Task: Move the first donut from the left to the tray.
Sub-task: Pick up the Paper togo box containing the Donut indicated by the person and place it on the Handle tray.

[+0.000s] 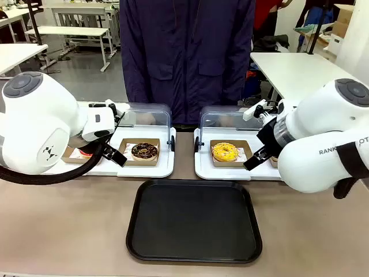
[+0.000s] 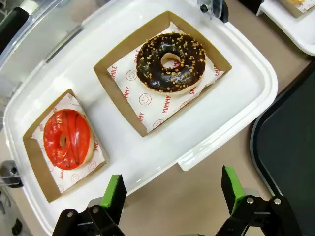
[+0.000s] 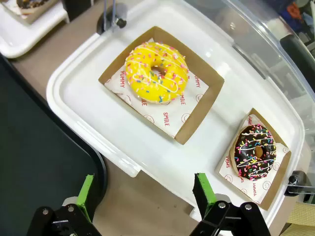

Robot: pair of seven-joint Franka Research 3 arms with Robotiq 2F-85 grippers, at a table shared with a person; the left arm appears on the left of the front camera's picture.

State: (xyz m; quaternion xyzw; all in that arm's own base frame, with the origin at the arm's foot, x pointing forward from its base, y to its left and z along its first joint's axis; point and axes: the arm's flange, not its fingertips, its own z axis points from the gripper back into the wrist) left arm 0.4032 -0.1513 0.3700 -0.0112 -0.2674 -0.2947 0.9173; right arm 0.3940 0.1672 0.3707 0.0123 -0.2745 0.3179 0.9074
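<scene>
My left gripper [image 2: 172,192] hovers above the near rim of the left white tray [image 2: 231,98], jaws wide apart, nothing between them. The red-iced donut [image 2: 68,139] sits in its small brown cardboard tray [image 2: 35,164] on printed paper, at the outer end of that white tray; in my left wrist view it lies up and to the left of my green pads, not touched. Next to it on the same white tray is a chocolate donut with nut bits [image 2: 170,62] in a cardboard tray. The black tray [image 1: 193,222] lies flat on the table [image 1: 69,231] between my two arms, just on my side of both white trays, with nothing on it. My right gripper [image 3: 144,189] hangs over the near edge of the right white tray [image 3: 93,105], fingers also apart and holding nothing. On that tray are a yellow donut [image 3: 156,72] with sprinkles and a chocolate donut with sprinkles [image 3: 254,151], each in cardboard. Both trays' clear lids [image 1: 151,115] stand open at the far side. A person [image 1: 187,57] in a dark jacket stands across the table.
</scene>
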